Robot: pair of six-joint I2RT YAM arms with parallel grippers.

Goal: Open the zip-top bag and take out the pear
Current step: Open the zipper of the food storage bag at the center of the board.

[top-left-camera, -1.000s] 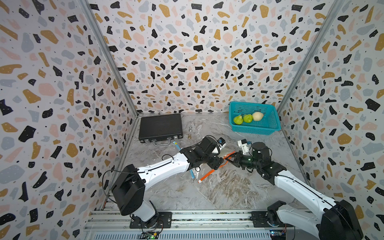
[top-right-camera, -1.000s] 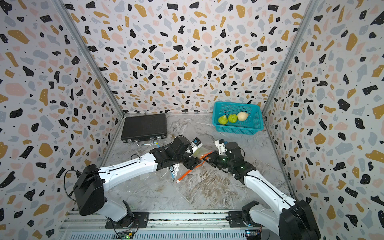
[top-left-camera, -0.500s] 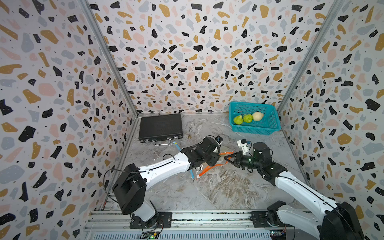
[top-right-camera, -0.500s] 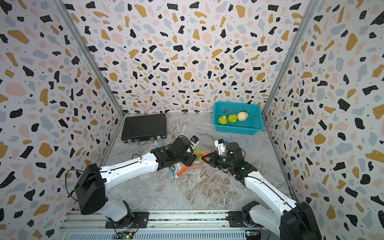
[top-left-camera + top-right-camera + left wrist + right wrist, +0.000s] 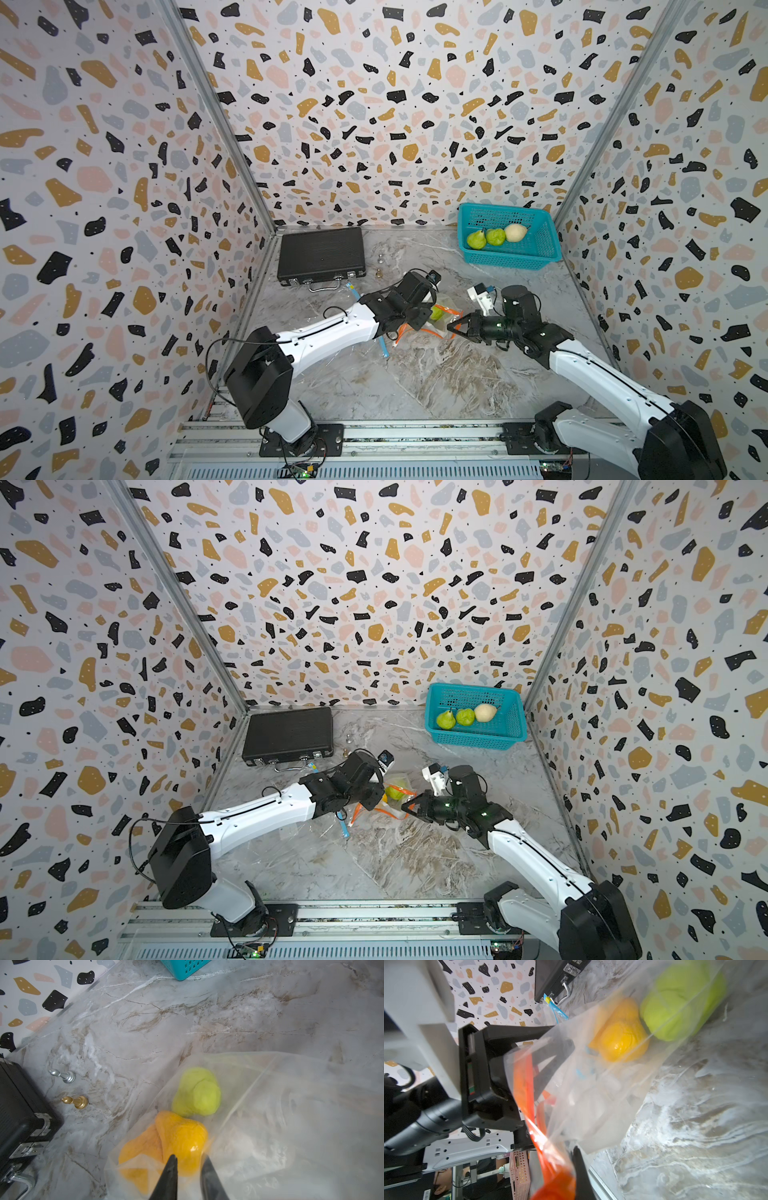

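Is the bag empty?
No, the bag holds a green fruit and two yellow fruits.

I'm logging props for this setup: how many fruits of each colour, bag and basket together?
green fruit: 3 (two in the basket, one in the zip-top bag)
yellow fruit: 2 (in the bag)
cream fruit: 1 (in the basket)
Total: 6

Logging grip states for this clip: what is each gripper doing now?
Left gripper: closed on the edge of the zip-top bag.
Right gripper: shut on the bag's orange zip edge.
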